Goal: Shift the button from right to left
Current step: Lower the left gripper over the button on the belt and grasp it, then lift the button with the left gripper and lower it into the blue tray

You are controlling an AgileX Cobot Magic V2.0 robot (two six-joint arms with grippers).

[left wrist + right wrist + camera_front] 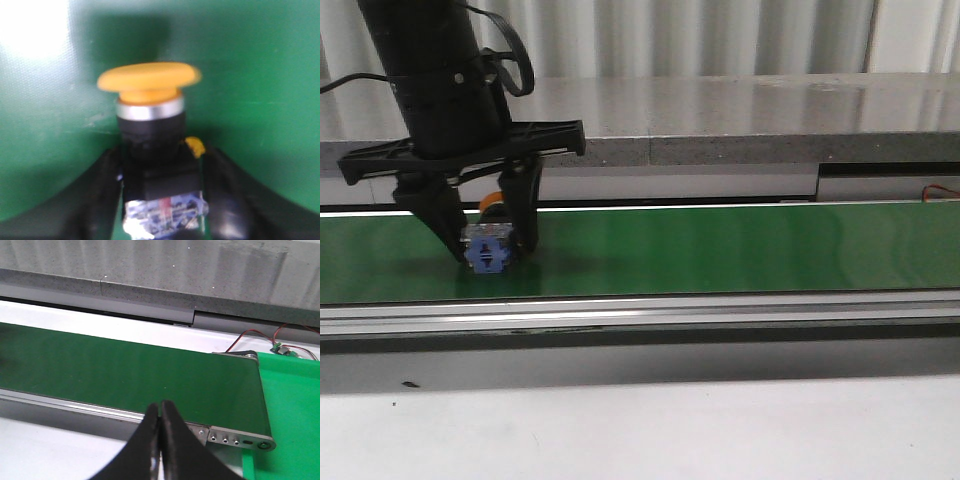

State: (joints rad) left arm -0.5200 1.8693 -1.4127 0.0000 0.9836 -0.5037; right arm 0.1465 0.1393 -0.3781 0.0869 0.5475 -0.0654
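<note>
The front view takes in the long green conveyor belt (720, 250) with its silver side rail, the grey stone-like ledge (740, 120) behind it, and the black left gripper (488, 250) reaching down at the belt's left part. Its two fingers pinch the small push button with the yellow mushroom cap and blue-and-clear contact block (486, 248). From here mostly the blue block shows, facing the camera, with a sliver of the yellow-orange cap behind the fingers. The block sits low at the belt surface; whether it touches the belt cannot be told.

The left wrist view, somewhat blurred, shows what the front view hides: the button's broad round yellow cap (149, 80) seen edge-on, a bright silver ring below it, then a dark collar, then the clear and blue block with a small red mark. A small yellow piece sits at the collar's side. The black fingers (95, 200) press against the body on both sides, with green belt behind.

The right wrist view alone shows the belt's far right end, where the silver rail ends in a plate with small holes, a bright green mat (292, 410) beside it, and red and black wires (260, 335) leading to a small circuit piece. The right gripper (161, 440) hovers over the near rail with its black jaws pressed together, holding nothing.
</note>
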